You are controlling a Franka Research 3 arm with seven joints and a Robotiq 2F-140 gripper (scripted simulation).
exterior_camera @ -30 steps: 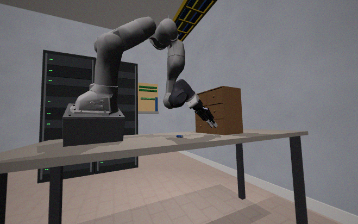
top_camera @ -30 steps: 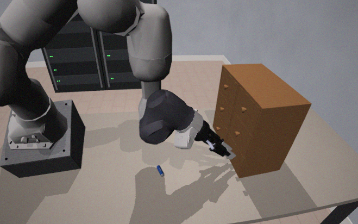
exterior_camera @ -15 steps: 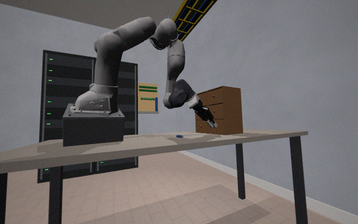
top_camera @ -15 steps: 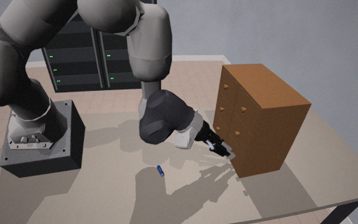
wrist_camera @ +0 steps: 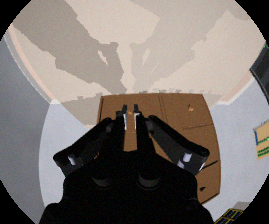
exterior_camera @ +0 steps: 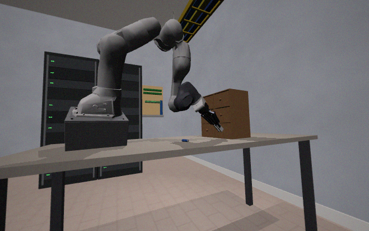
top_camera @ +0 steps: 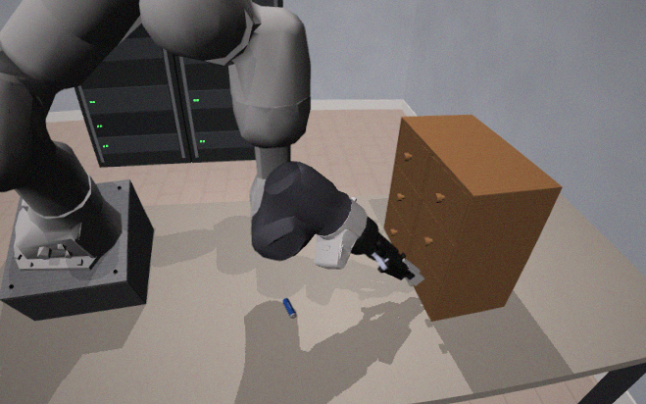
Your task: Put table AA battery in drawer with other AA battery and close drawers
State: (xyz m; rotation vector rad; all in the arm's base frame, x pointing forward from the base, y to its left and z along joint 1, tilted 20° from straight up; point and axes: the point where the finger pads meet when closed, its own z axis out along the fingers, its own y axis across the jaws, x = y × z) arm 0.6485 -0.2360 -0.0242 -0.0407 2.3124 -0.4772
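Observation:
The blue AA battery lies on its side on the table, between the robot base and the chest. The brown chest stands upright, with two columns of three drawers. All its drawers look pushed in, so their contents are hidden. My gripper points down at a slant at the bottom drawer of the column nearest the top and exterior views. Its fingers are nearly together, and that drawer's small knob is out of sight, seemingly gripped between the tips. The top and exterior views do not show this knob.
Other knobs stick out of the chest front, such as the middle one above my gripper and the bottom one of the far column. The robot's base block stands at the table's other end.

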